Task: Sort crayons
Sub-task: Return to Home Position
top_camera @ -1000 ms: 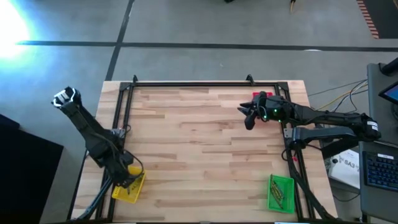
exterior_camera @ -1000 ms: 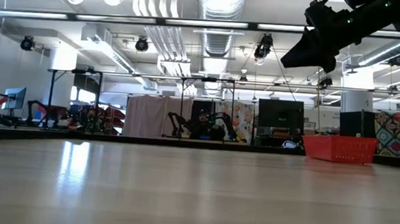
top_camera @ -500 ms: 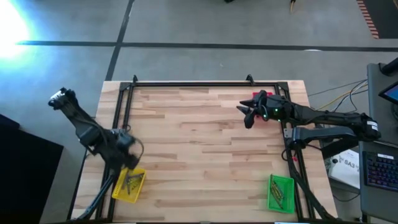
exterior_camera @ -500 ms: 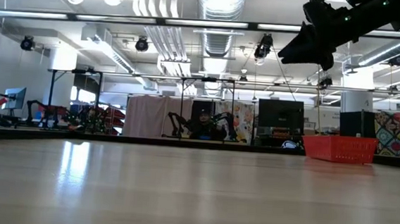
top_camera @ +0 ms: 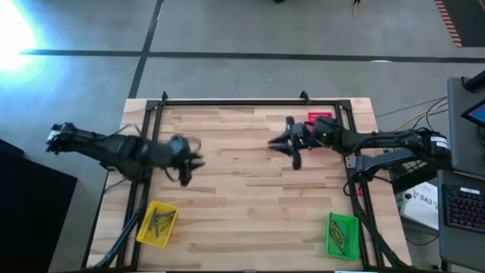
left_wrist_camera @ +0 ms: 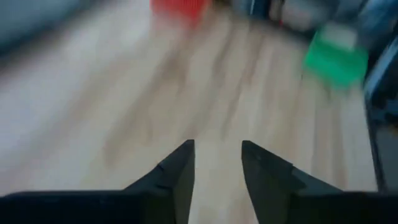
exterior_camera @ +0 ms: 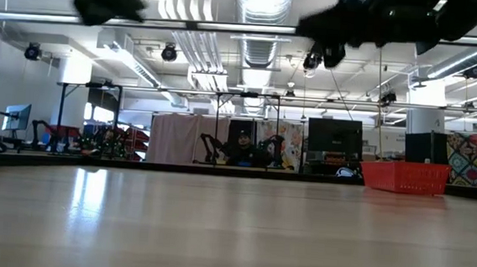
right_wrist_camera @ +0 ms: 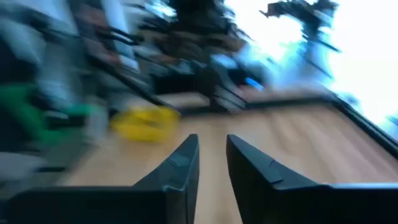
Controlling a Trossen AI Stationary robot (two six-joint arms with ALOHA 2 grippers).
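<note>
Left hand (top_camera: 187, 157) and right hand (top_camera: 292, 145) hover empty over the worktop (top_camera: 235, 197), fingers slightly parted. Crayons (top_camera: 159, 222) lie in the yellow tray (top_camera: 145, 236), well apart from the left hand, and in the green tray (top_camera: 350, 221), well apart from the right hand. The red tray (top_camera: 320, 117) is just beside the right hand.

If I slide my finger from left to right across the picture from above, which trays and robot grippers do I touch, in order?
yellow tray → left gripper → right gripper → red tray → green tray
</note>
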